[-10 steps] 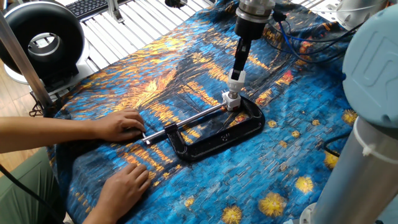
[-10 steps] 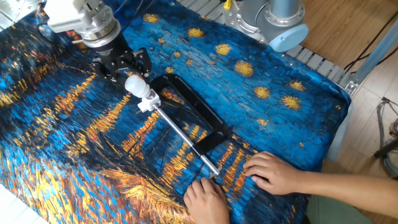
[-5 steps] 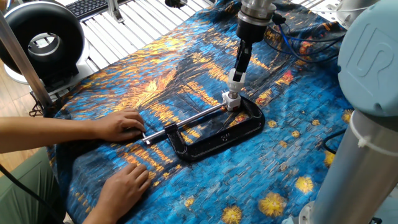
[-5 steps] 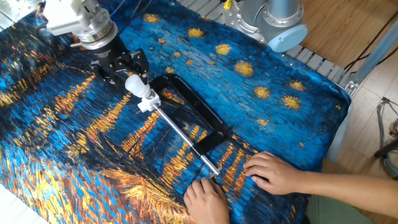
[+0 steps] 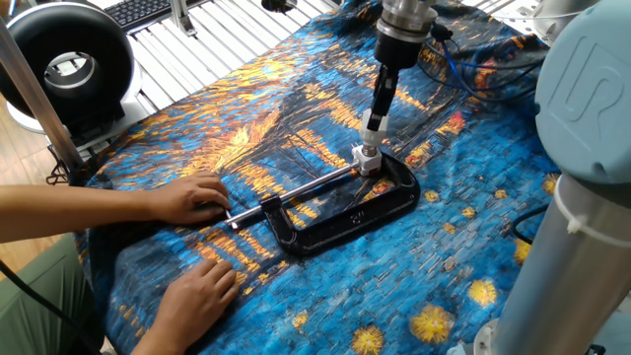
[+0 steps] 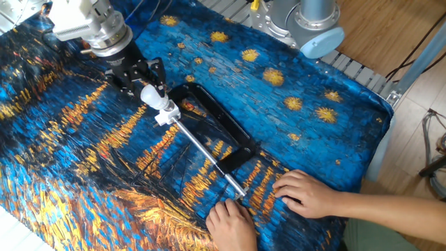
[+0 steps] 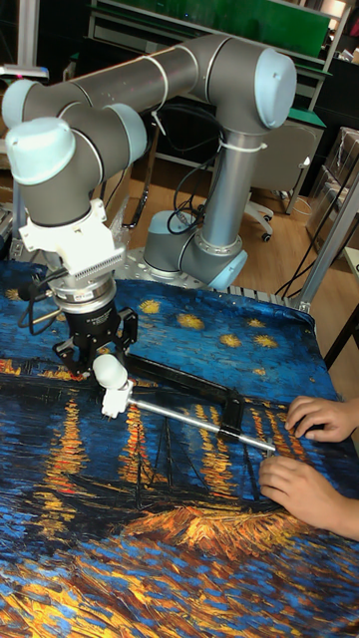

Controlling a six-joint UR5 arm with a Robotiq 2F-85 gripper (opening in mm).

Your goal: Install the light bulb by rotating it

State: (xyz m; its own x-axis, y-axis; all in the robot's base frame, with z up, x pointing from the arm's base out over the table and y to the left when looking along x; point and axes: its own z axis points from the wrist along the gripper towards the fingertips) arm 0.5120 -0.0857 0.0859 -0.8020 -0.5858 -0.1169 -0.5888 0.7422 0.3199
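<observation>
The light bulb [image 6: 149,94], a small white globe, stands tilted on the white socket block [image 6: 164,116] at the end of the black C-clamp [image 6: 217,127]. My gripper [image 6: 145,86] comes down from above and is shut on the light bulb, with its black fingers [image 6: 159,70] on either side of the globe. In one fixed view the gripper [image 5: 376,111] looks like a narrow black bar above the bulb [image 5: 372,124] and socket block [image 5: 367,158]. The tall fixed view shows the bulb [image 7: 106,370] between the fingers, just above the socket block [image 7: 115,401].
One human hand holds the end of the clamp's screw rod at the near end of the painted cloth; the other rests on the cloth beside it. My own arm [image 5: 592,138] fills the right of one fixed view. A black ring-shaped device [image 5: 67,61] stands at the table's far left corner.
The gripper has turned a little about its own axis while staying on the bulb. Bulb, socket block, clamp and the two hands stay where they were.
</observation>
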